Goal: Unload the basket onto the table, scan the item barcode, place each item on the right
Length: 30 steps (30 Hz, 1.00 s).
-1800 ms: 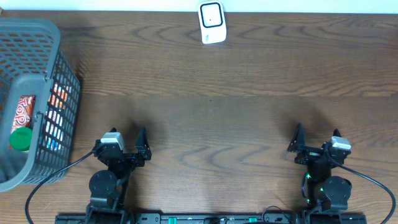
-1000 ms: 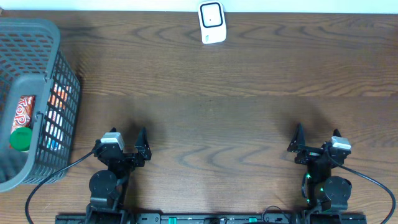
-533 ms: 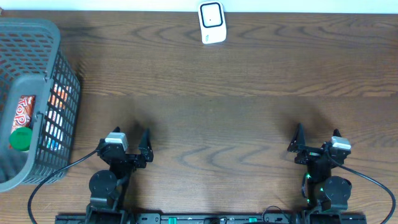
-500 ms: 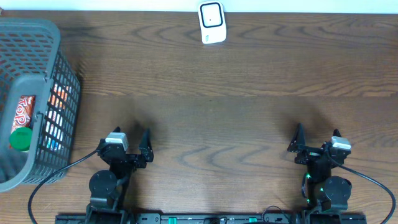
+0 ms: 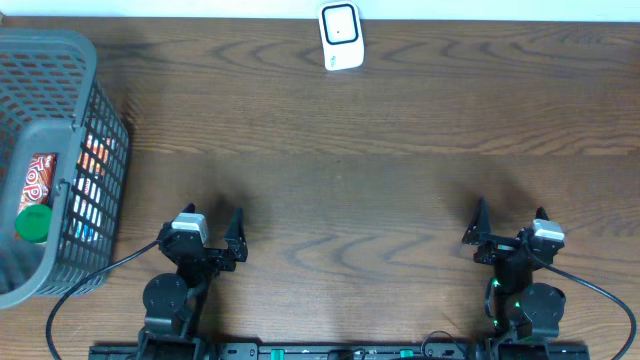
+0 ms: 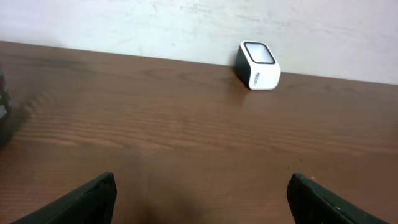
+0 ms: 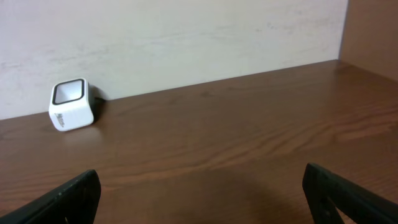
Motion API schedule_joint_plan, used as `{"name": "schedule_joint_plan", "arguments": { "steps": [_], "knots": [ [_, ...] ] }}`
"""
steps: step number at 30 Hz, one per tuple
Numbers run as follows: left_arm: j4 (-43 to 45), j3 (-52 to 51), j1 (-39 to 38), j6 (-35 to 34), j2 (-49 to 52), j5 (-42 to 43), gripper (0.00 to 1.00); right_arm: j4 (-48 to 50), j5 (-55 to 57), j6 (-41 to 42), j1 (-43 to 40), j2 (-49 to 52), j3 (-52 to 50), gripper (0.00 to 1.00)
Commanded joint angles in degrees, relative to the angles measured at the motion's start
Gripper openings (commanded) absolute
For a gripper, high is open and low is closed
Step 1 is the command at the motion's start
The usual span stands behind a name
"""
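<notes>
Grey mesh made up the basket [image 5: 88, 62] at the left edge of the wooden table [image 5: 400, 150], and the goods to be scanned lay inside it. A packet with red lettering [image 5: 38, 176] and something with a green cap [image 5: 32, 223] showed over the rim, with more coloured packs visible through the side. Which of them was the item to scan could not be told. The white scanner [image 5: 341, 37] sat at the far edge of the table near the middle, well apart from the basket, its dark window tilted up.

Little had changed over the last second or two. The left gripper [image 5: 213, 240] had shifted slightly toward the middle of the table, while the right gripper [image 5: 505, 238] had not moved at all. Both sat low at the near edge, fingers spread wide and holding nothing. Each wrist view showed only bare wood and the scanner between the two dark fingertips.

That small shift probably meant the left arm was just starting out. Nothing had been lifted from the basket, so the task looked barely begun. The left arm was the nearer one for reaching in.
</notes>
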Motion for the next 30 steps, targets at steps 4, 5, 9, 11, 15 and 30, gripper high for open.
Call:
{"name": "schedule_joint_plan", "arguments": {
  "steps": [4, 5, 9, 11, 15, 30],
  "knots": [
    [-3.4, 8.2, 0.1, 4.3, 4.3, 2.0, 0.88, -0.1, 0.7, -0.6, -0.2, 0.0, -0.1, 0.99],
    [-4.5, 10.6, 0.1, 5.1, 6.1, 2.0, 0.88, -0.1, 0.7, -0.6, -0.2, 0.0, -0.1, 0.99],
    [-9.8, 20.7, 0.1, 6.3, 14.8, 2.0, 0.88, -0.1, 0.7, -0.6, -0.2, 0.0, -0.1, 0.99],
    [-12.4, 26.0, 0.1, 6.3, 19.2, 3.3, 0.88, -0.1, 0.7, -0.6, -0.2, 0.0, -0.1, 0.99],
    [-22.1, 42.3, 0.1, 6.3, 30.3, 11.2, 0.88, -0.1, 0.7, -0.6, -0.2, 0.0, -0.1, 0.99],
    [-34.7, 61.1, 0.2, 3.0, 38.4, 9.8, 0.88, -0.1, 0.7, -0.6, -0.2, 0.0, -0.1, 0.99]
  ]
}}
